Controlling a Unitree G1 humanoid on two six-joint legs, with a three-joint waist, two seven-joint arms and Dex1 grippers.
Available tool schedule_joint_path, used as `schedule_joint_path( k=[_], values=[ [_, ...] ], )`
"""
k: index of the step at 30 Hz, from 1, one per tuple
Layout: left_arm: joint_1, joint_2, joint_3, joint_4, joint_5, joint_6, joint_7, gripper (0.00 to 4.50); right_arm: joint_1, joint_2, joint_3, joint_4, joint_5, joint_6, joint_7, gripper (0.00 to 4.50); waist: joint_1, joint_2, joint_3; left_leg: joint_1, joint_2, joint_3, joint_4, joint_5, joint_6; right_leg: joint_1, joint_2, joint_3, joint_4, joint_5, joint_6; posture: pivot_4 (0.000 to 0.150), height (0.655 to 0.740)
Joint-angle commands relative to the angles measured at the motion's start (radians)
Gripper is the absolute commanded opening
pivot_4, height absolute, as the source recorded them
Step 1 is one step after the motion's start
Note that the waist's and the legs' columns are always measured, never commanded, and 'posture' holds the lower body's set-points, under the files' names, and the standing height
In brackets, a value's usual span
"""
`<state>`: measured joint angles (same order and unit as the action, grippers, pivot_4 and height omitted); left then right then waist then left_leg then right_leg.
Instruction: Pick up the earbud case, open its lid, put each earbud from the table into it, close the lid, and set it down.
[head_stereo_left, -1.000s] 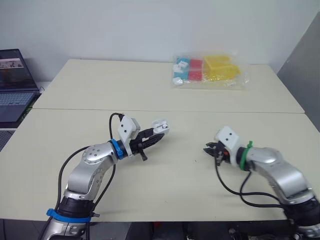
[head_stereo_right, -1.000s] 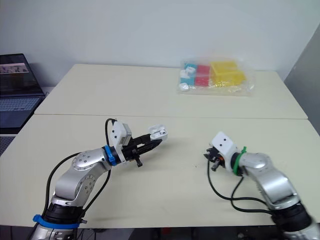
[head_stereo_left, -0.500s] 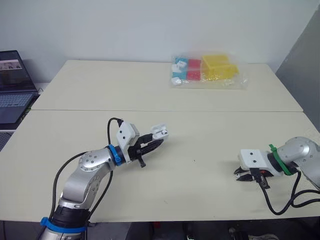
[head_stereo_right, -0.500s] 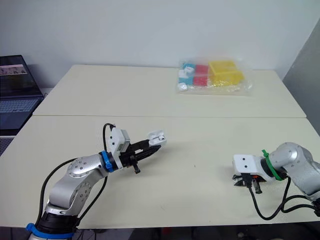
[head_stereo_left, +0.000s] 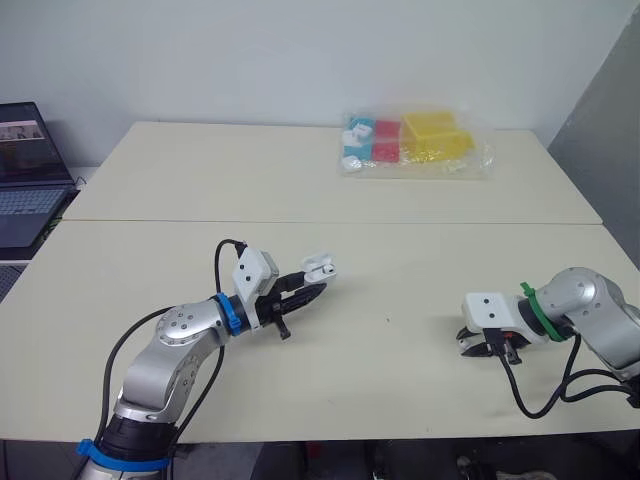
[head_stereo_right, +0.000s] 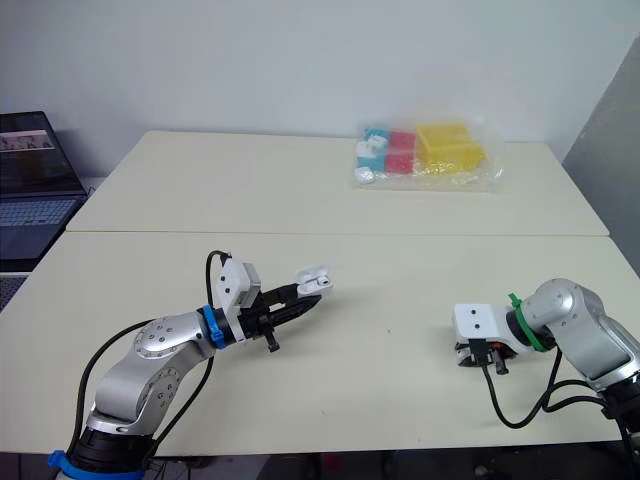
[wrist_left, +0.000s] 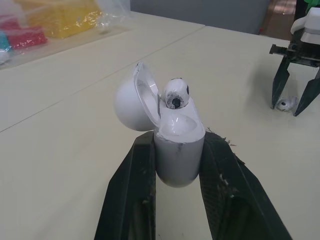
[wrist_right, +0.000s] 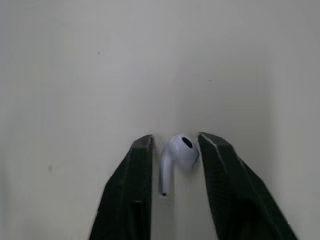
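Earbud case (head_stereo_left: 320, 268) is sitting pinched in my left gripper (wrist_left: 177, 150), fingers clamping its lower half from both sides and holding it up off the table (head_stereo_left: 400, 250). Its lid (wrist_left: 131, 97) is hanging open, tipped back on the hinge. One earbud (wrist_left: 175, 94) is already sitting in the case, head poking up out of its well, and the well beside it is looking empty.

What matters now is the second earbud (wrist_right: 176, 157). It's lying flat on the table, well off to the right of the case, so my right arm is clearly the nearer one. My right gripper (head_stereo_left: 485, 347) is hovering low right over it, fingers partly open and straddling it. I'm not gripping anything there yet, as far as I can tell. The bud's stem is running roughly along my fingers, head toward the tips, so I'd be closing across its narrow width. The head is looking very close to one finger, maybe touching.

I'm guessing the pinch comes next, then carrying it leftward to the case. It's tiny and rounded, so it could easily squirt out.
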<state>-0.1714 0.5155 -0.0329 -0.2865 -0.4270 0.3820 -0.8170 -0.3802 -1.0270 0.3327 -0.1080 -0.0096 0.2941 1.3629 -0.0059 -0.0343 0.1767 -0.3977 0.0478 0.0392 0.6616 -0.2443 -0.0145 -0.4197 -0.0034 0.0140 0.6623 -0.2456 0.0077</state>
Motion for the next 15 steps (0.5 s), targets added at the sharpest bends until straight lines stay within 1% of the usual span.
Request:
schedule_joint_path(
  k=[1,5,7,9,11,13,15],
  values=[
    [-0.004,0.003,0.013,-0.047,-0.011,-0.008,0.003,0.81,-0.006,0.018,-0.029,0.009,0.007,0.002,-0.021,2.16,0.000,0.000,0.000,0.000,0.000,0.000,0.000,0.000,0.000,0.000,0.000,0.000,0.000,0.000,0.000,0.150,0.7400],
    [-0.004,-0.001,0.010,-0.044,-0.009,-0.012,0.004,0.81,-0.002,-0.009,-0.074,-0.042,0.057,0.066,0.015,2.16,0.001,0.001,0.000,-0.001,0.000,0.000,-0.001,0.000,0.000,-0.001,0.000,0.000,0.000,0.000,0.000,0.150,0.7400],
    [-0.004,-0.004,0.008,-0.040,-0.007,-0.015,0.005,0.81,0.011,-0.034,-0.094,-0.078,0.075,0.108,0.024,2.16,0.002,0.001,0.001,-0.001,0.000,0.000,-0.001,0.000,0.000,-0.001,0.000,0.000,0.000,0.002,0.003,0.150,0.7400],
    [-0.003,-0.009,0.006,-0.036,-0.005,-0.019,0.007,0.81,0.030,-0.067,-0.107,-0.134,0.075,0.180,0.014,2.16,0.003,0.001,0.001,-0.002,0.000,0.000,-0.001,0.000,0.000,-0.001,0.000,0.000,0.000,0.002,0.004,0.150,0.7400],
    [-0.002,-0.014,0.004,-0.033,-0.002,-0.022,0.009,0.81,0.039,-0.100,-0.090,-0.184,0.034,0.245,-0.012,2.16,0.004,0.001,0.001,-0.002,0.000,0.000,-0.001,0.000,0.000,-0.002,-0.001,0.000,0.000,0.002,0.004,0.150,0.7400],
    [0.000,-0.019,0.000,-0.029,0.002,-0.029,0.008,0.81,0.041,-0.112,-0.073,-0.238,0.014,0.347,-0.044,2.16,0.003,0.001,0.001,-0.002,0.000,0.000,-0.001,0.000,0.000,-0.002,-0.001,0.000,-0.001,0.002,0.004,0.150,0.7400],
    [0.001,-0.027,-0.005,-0.023,0.006,-0.035,0.009,0.81,0.031,-0.103,-0.062,-0.291,0.027,0.456,-0.057,2.16,0.003,0.001,0.001,-0.002,0.000,0.000,-0.001,0.000,0.000,-0.002,-0.001,0.000,0.000,0.002,0.004,0.150,0.7400]
  ],
)
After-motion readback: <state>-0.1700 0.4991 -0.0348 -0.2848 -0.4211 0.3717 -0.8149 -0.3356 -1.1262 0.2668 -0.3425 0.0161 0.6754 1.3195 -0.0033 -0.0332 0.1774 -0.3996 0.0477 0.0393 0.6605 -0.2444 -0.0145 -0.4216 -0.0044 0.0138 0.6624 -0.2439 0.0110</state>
